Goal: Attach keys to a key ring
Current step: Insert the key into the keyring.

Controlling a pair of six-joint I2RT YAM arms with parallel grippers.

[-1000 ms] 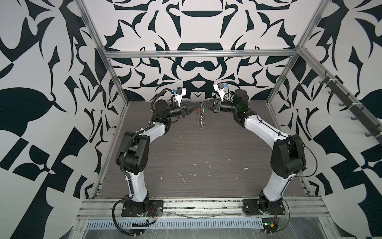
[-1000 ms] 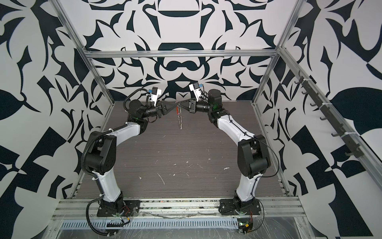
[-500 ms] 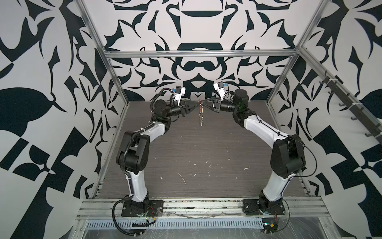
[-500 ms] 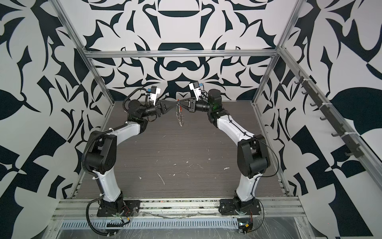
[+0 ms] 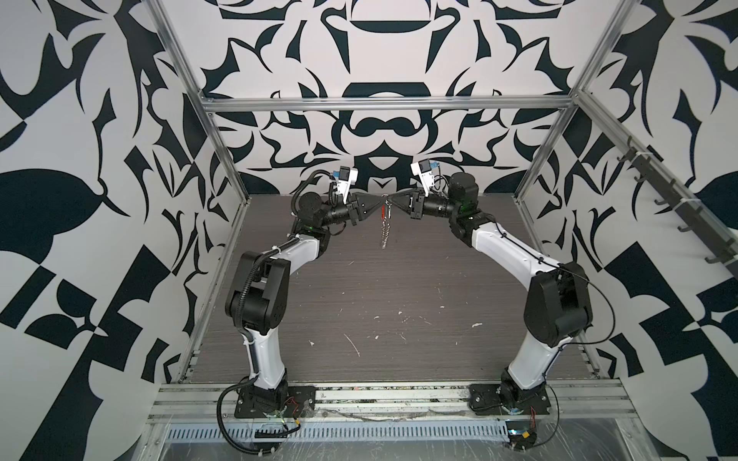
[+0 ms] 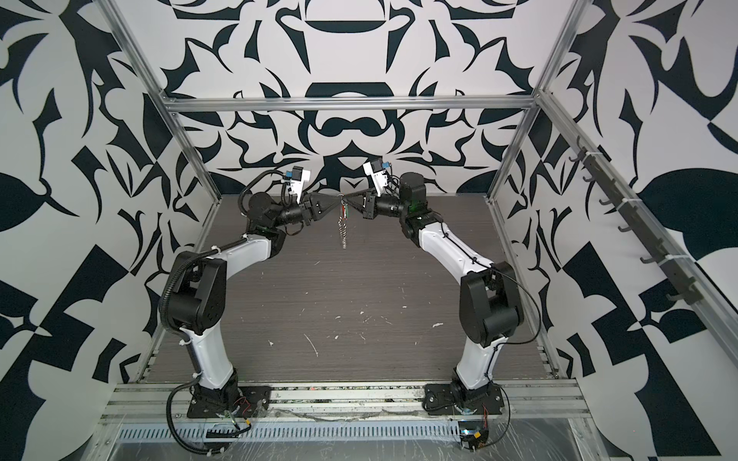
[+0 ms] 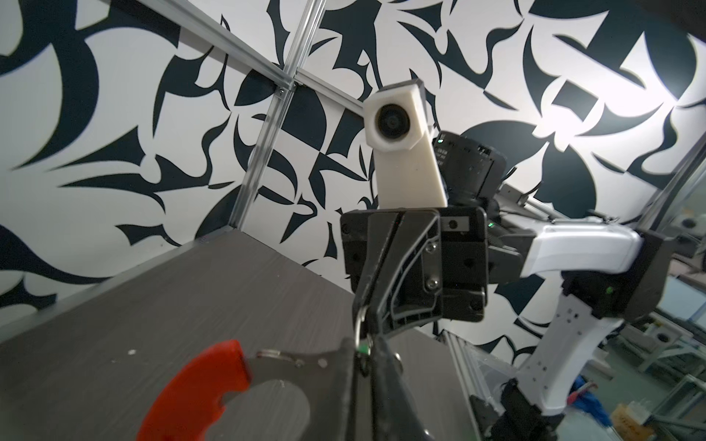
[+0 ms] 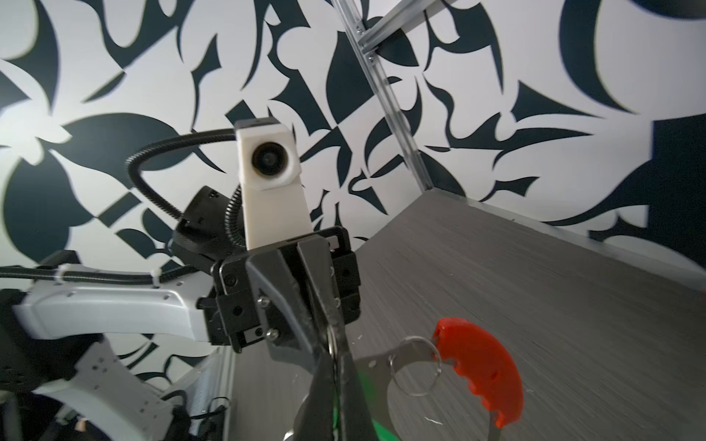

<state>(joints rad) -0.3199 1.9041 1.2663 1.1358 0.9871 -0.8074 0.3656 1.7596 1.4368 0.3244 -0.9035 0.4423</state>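
Observation:
Both arms meet tip to tip high over the far middle of the table. The key ring hangs from that meeting point, its chain links dangling. Its red segment and a small silver ring show beside the fingers. My right gripper is shut on the green key, whose green shows between its fingers. My left gripper has its jaws a thin slit apart, with a green edge and a silver ring at its tips. Whether they press on anything is unclear.
The grey wood-grain table carries only small white scuffs and specks. Patterned walls and aluminium frame posts close in the sides and back. A rail of hooks runs along the right wall.
The left gripper has stayed about where it was, its tip still meeting the right gripper's tip. The hanging key ring has swung slightly to the left.

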